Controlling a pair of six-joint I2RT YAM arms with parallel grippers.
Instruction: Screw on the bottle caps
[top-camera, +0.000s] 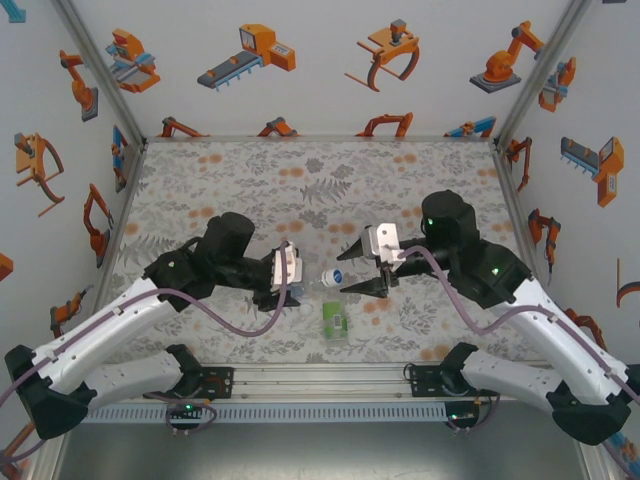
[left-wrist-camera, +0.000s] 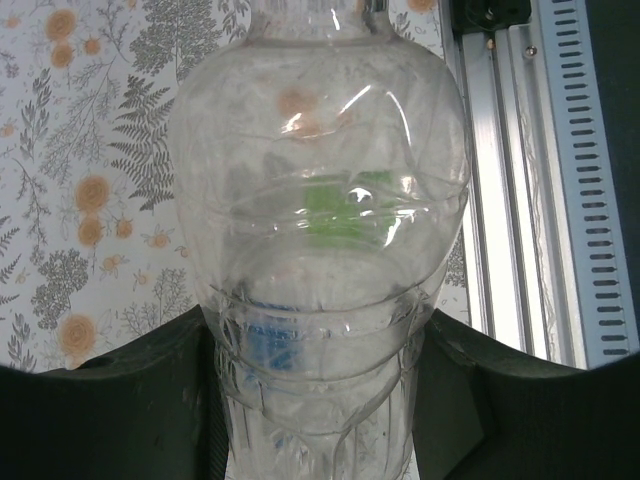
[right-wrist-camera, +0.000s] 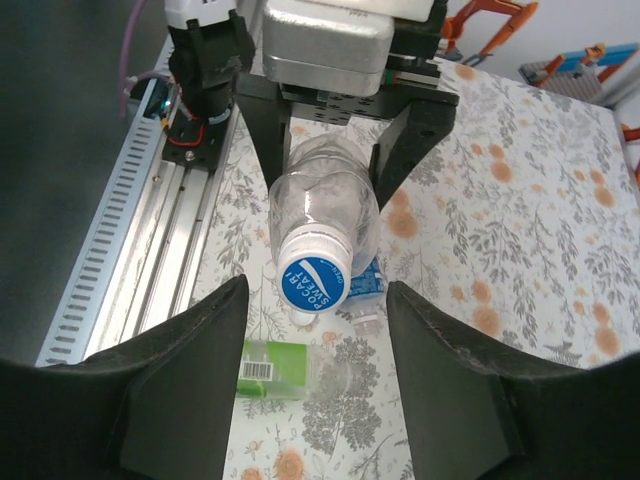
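The left gripper (left-wrist-camera: 318, 400) clamps the clear bottle (left-wrist-camera: 320, 180); the right gripper (right-wrist-camera: 315, 300) stands apart around its cap (right-wrist-camera: 316, 278), seemingly not touching.

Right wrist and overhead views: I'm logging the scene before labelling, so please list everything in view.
clear bottle: one, transparent, held level in the left gripper
cap: one, blue and white, on the clear bottle's mouth
green-label bottle: one, clear, lying on the table near the rail
blue-label item: one, mostly hidden under the clear bottle
table: one, grey-and-orange floral
rail: one, silver, near edge
left gripper: one, black, shut on clear bottle
right gripper: one, black, open, either side of the cap
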